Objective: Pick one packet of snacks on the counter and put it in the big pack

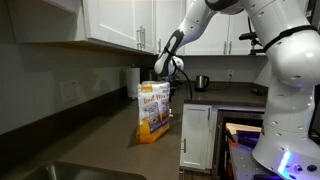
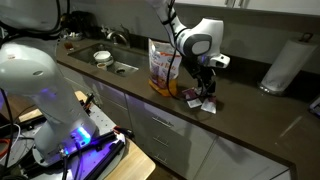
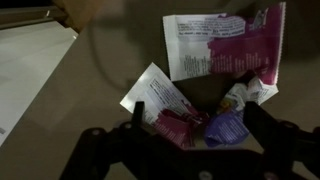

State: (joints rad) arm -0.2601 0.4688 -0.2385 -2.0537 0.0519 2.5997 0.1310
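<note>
The big pack (image 1: 152, 110) stands upright on the dark counter (image 1: 100, 125), orange below and whitish on top; it also shows in an exterior view (image 2: 162, 62). Several small snack packets (image 2: 201, 100) lie flat on the counter (image 2: 250, 115) beside it. In the wrist view a large white and magenta packet (image 3: 220, 45) lies at the top, a smaller white and maroon packet (image 3: 160, 103) and a purple packet (image 3: 226, 127) lie below it. My gripper (image 3: 197, 125) is open just above these packets, its fingers either side of the maroon and purple ones. It shows in both exterior views (image 1: 173, 78) (image 2: 205, 85).
A white paper-towel roll (image 2: 283, 62) stands against the backsplash, also in an exterior view (image 1: 132, 78). A kettle (image 1: 202, 82) sits farther along. A sink (image 2: 118, 66) with a bowl (image 2: 102, 57) in it lies past the big pack. White wall cabinets hang above.
</note>
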